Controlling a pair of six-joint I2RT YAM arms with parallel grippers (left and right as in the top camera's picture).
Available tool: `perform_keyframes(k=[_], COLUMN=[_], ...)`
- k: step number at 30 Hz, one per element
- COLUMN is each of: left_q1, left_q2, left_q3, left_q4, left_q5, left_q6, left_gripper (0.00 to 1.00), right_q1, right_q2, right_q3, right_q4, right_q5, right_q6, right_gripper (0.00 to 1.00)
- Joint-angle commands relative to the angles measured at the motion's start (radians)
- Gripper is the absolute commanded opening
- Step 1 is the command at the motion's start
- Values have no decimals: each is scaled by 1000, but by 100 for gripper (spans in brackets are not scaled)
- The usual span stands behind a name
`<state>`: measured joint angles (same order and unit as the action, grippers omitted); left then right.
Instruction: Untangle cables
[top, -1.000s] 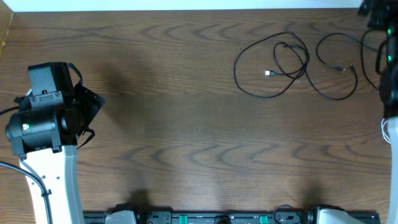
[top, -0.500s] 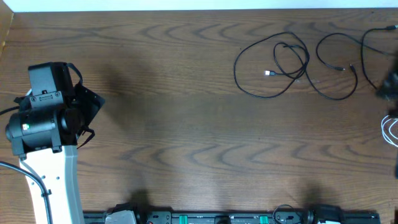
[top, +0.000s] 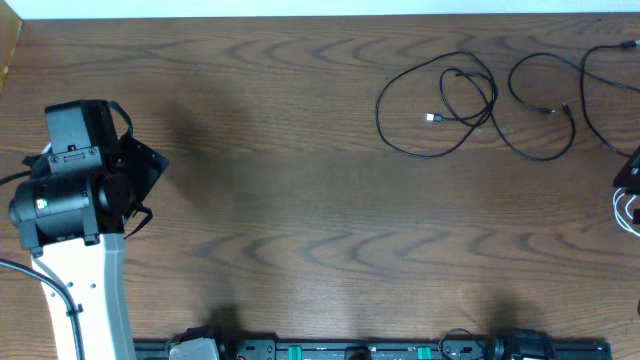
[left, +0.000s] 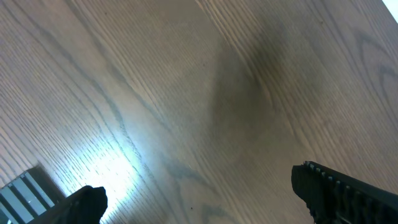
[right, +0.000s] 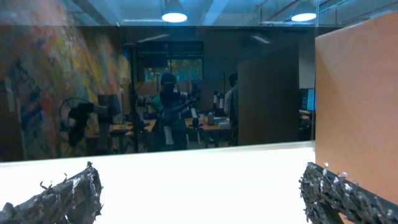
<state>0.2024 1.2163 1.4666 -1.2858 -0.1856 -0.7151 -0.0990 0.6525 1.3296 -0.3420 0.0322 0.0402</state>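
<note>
Sweeping in blindly risks dragging the looped cables (top: 488, 98) at 2 o'clock off the tabletop (top: 300, 210); left end effector (left: 205, 193) and right end effector (right: 202, 193) both gape wide, holding nothing.

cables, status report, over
Left gripper open, empty, over brown wooden table. Right gripper open, empty, aimed off the table. Thin black cables looped and crossing, far right, untouched. Nothing in the way.
</note>
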Motion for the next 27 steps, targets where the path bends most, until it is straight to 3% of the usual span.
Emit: perform_keyframes(k=[1, 10, 27], left_q1=[5, 5, 5], left_q2=[0, 0, 0], left_q3=[5, 5, 5], left_q4=[-5, -5, -5], left_q5=[-6, -6, -6], left_q6=[-8, -8, -8], left_gripper=[100, 100, 100], right_q1=[-5, -5, -5], right_q2=[0, -4, -243], right_q3=[-3, -3, -3], right_q4=[-22, -68, -358], right_q5=[-17, -26, -76], right_q6=[-3, 144, 94], right_gripper=[99, 99, 99])
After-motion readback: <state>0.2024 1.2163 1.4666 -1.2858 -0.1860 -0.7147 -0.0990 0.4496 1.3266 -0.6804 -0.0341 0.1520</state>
